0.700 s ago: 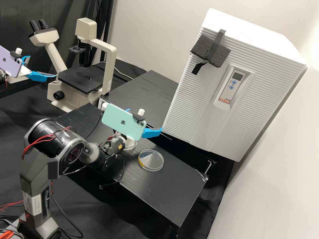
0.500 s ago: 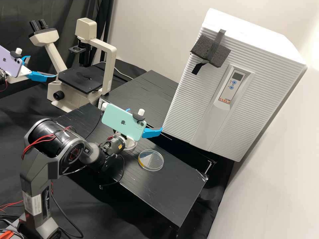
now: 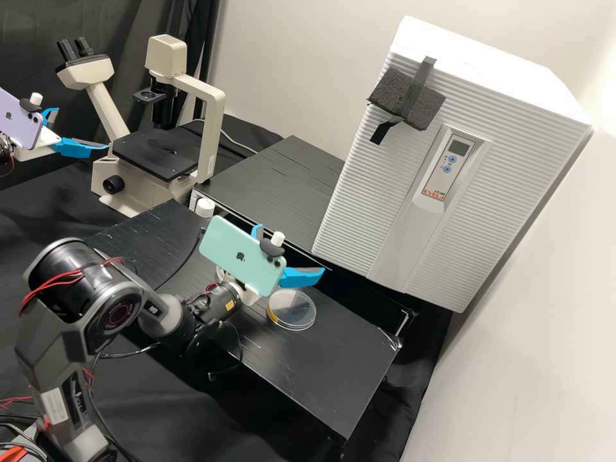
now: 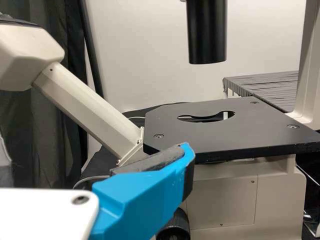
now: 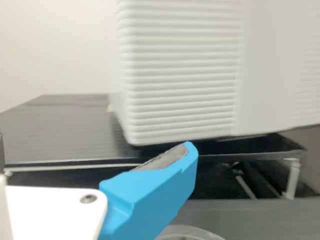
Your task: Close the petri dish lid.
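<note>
1. In the high view, amber is seen in the petri dish (image 3: 298,316), near the right hand (image 3: 292,251).
2. A clear rim (image 5: 186,228) is caught by the right wrist view.
3. That hand and the left hand (image 3: 82,128) are spread wide.

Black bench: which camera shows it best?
The high view: it looks down on much of the bench. The left wrist view catches a piece beyond the microscope; the right wrist view, the part beside the white cabinet.
</note>
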Controlling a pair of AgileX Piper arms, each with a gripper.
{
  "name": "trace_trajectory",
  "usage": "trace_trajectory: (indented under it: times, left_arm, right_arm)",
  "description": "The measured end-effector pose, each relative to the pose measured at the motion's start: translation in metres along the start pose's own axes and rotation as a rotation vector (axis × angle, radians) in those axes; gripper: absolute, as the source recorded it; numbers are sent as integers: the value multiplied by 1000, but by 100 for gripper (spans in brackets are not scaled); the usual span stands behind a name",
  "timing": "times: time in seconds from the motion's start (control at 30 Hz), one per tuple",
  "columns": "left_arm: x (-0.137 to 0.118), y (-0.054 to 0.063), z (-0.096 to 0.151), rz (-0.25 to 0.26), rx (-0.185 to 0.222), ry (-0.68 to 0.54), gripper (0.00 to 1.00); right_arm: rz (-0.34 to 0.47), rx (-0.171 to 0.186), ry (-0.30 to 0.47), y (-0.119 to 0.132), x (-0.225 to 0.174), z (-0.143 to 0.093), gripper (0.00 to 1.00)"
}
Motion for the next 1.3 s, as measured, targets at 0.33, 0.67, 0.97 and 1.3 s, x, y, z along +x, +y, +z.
trace_trajectory:
  times: [0.33, 0.67, 0.97, 1.3]
  left_arm:
    - [0, 0, 0, 0, 0, 0, 100]
    - [0, 0, 0, 0, 0, 0, 100]
    - [0, 0, 0, 0, 0, 0, 100]
    - [0, 0, 0, 0, 0, 0, 100]
  right_arm:
    - [49, 5, -87, 12, -30, 35, 100]
    - [79, 11, -157, 20, -50, 55, 100]
    - [57, 2, -147, 15, -66, 50, 100]
    - [43, 0, -147, 11, -75, 49, 100]
